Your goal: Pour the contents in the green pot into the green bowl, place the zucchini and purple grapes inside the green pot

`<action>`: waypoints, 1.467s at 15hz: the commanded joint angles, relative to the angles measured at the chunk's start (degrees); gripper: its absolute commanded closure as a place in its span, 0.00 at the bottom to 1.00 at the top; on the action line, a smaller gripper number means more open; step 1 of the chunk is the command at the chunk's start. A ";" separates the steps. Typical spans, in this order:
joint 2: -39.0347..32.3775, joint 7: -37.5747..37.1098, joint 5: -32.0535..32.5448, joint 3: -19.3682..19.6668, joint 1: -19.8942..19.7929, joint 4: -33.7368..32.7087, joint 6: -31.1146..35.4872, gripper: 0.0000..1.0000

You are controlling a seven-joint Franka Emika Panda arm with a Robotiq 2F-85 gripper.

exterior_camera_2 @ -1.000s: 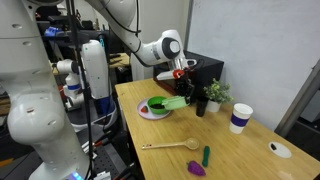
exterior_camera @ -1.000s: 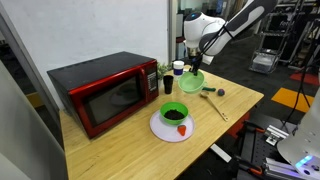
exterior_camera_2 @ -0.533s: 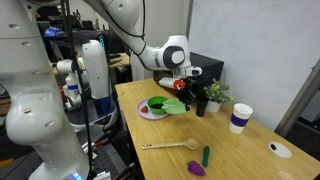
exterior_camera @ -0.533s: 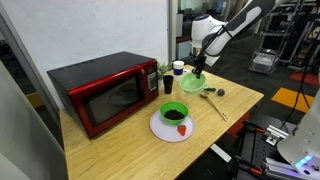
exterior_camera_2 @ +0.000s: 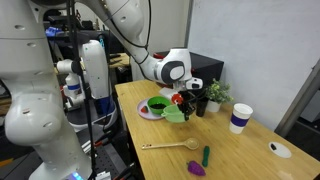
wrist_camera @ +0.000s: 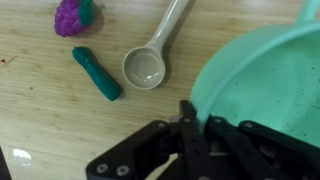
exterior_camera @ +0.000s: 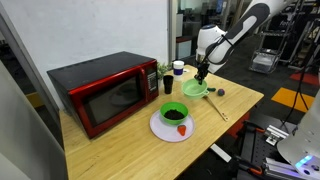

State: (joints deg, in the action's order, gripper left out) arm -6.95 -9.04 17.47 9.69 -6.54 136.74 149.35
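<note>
A wide, shallow light-green plastic pot (wrist_camera: 270, 90) fills the right of the wrist view, its smooth rim pinched between the closed fingers of the black gripper (wrist_camera: 197, 125). Bare wood-grain tabletop (wrist_camera: 40, 120) lies open to the left, where a slim dark-green zucchini (wrist_camera: 97, 73), a pale round-bowled spoon (wrist_camera: 150, 65) and a knobbly purple grape cluster (wrist_camera: 72, 17) rest apart. In an exterior view the small deep green bowl (exterior_camera: 174, 111) sits on a white round plate (exterior_camera: 158, 129) — the pot hangs lower than a second ago.
</note>
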 commanded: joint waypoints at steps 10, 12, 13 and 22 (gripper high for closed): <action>-5.81 2.45 -10.64 1.59 -2.09 4.71 14.15 0.98; -6.44 2.52 -12.10 1.62 -2.34 4.74 14.90 0.98; -6.71 2.52 -12.60 1.65 -2.38 4.81 15.42 0.98; -8.26 4.97 -18.15 0.75 -3.31 4.61 17.03 0.98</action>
State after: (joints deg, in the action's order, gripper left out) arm -14.47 -6.83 1.47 11.51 -8.30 141.08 164.37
